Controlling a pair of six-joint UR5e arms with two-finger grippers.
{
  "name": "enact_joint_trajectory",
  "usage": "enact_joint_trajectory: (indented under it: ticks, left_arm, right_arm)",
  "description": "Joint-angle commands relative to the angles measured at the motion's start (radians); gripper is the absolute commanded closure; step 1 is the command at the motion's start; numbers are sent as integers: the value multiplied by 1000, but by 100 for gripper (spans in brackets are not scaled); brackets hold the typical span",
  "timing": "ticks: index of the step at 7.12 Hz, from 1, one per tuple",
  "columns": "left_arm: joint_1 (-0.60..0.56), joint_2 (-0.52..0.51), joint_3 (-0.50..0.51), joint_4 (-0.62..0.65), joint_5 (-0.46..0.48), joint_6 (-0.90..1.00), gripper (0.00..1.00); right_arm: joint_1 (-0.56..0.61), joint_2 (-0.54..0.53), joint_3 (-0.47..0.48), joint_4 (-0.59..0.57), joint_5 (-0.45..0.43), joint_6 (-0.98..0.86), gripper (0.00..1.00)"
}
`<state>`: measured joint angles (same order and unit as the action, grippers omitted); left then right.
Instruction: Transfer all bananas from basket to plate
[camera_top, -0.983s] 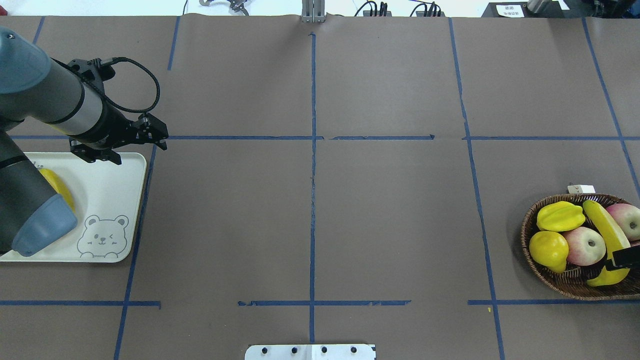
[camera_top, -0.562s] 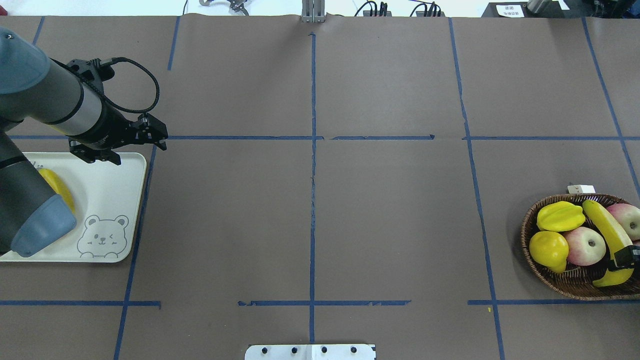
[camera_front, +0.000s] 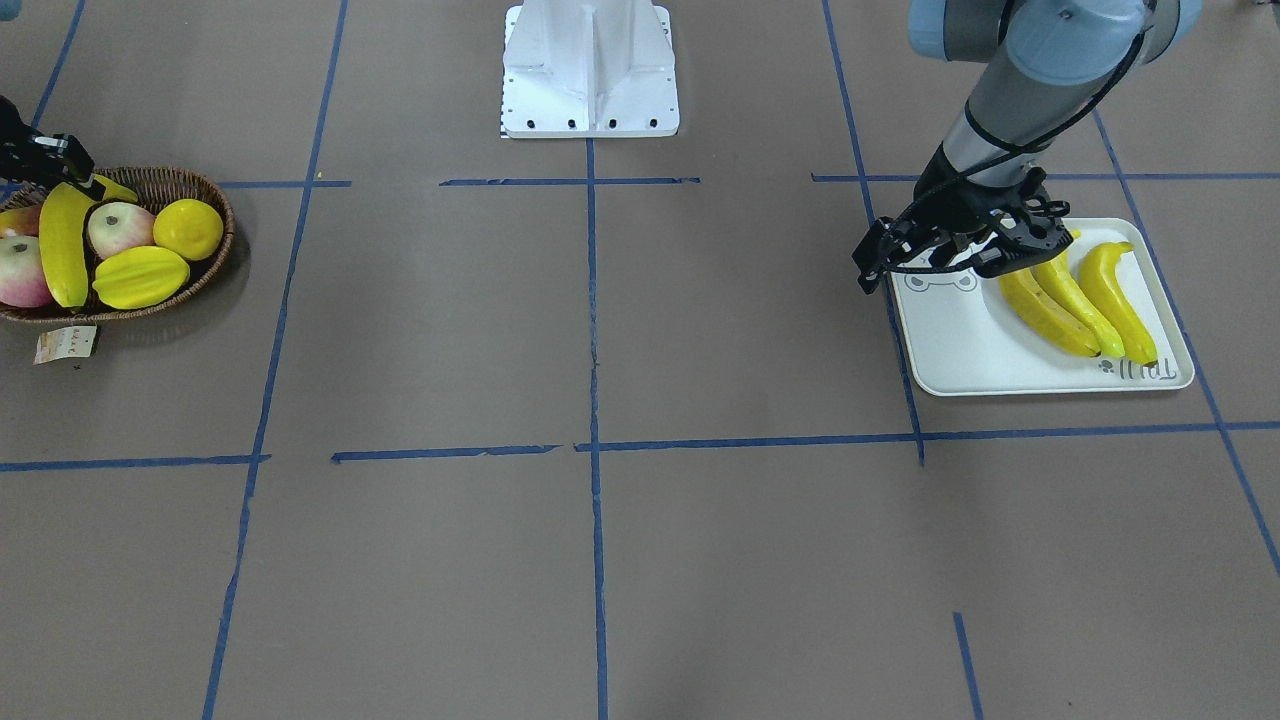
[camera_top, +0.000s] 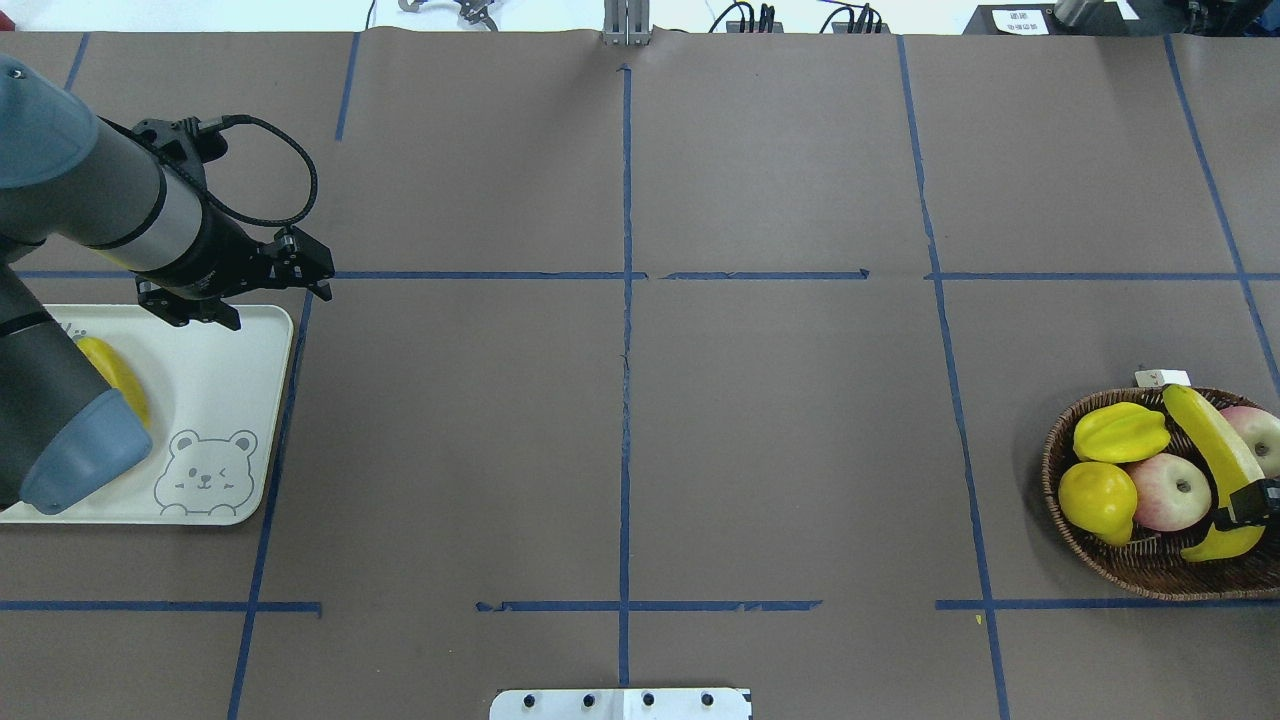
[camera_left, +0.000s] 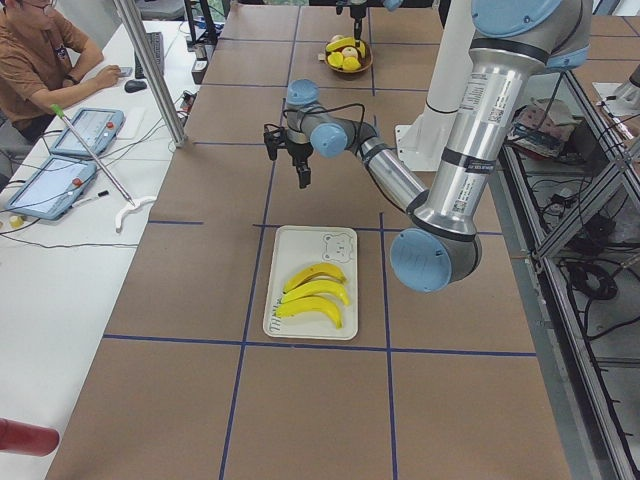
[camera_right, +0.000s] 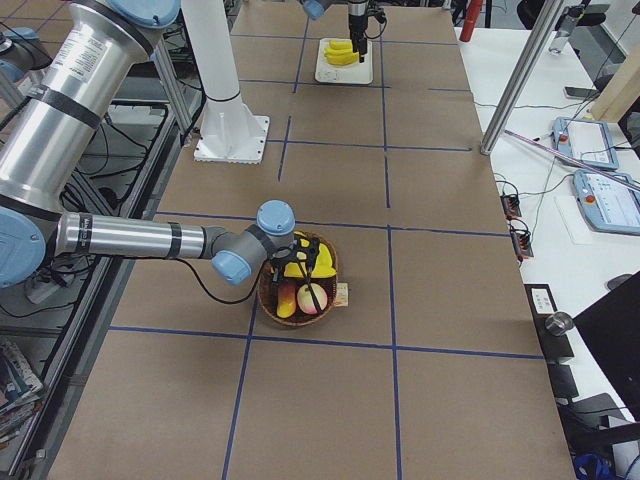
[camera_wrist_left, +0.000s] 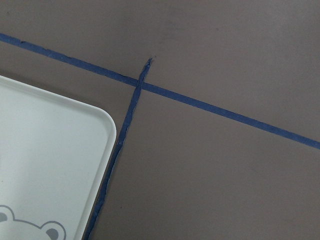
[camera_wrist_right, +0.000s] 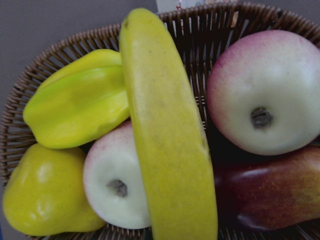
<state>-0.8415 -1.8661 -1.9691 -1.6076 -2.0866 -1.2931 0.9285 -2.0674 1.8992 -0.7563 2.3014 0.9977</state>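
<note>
One banana (camera_top: 1210, 450) clamped around its middle by right gripper (camera_top: 1245, 503), jaws closed on it, lying across an apple (camera_top: 1170, 490) in the basket (camera_top: 1120, 570), three bananas (camera_front: 1065, 300) on the plate (camera_front: 960, 345), left gripper (camera_front: 870, 268) empty over plate's corner, wide open.

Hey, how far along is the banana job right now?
Three bananas already lie on the plate. The last banana sits in the basket, with the fingers of the right gripper seemingly closed around its middle. Left to do: carrying it across. The left gripper hovers open by the plate.
</note>
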Motion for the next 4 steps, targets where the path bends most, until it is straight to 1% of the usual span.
enact_joint_trajectory:
  ticks: [1,2,3,4]
  left_arm:
    - [1,-4,-1,0,-1,0,0]
    - [1,-4,1,0,-1,0,0]
    - [2,-5,7,0,-3,2,0]
    - [4,-7,15,-2,-3,2,0]
  right_arm:
    - [62,-8,75,-8,29,-2,100]
    - [88,-4,104,-12,29,-4,100]
    - [125,34,113,-14,33,-4,100]
    - [171,99,122,-65,67,-4,100]
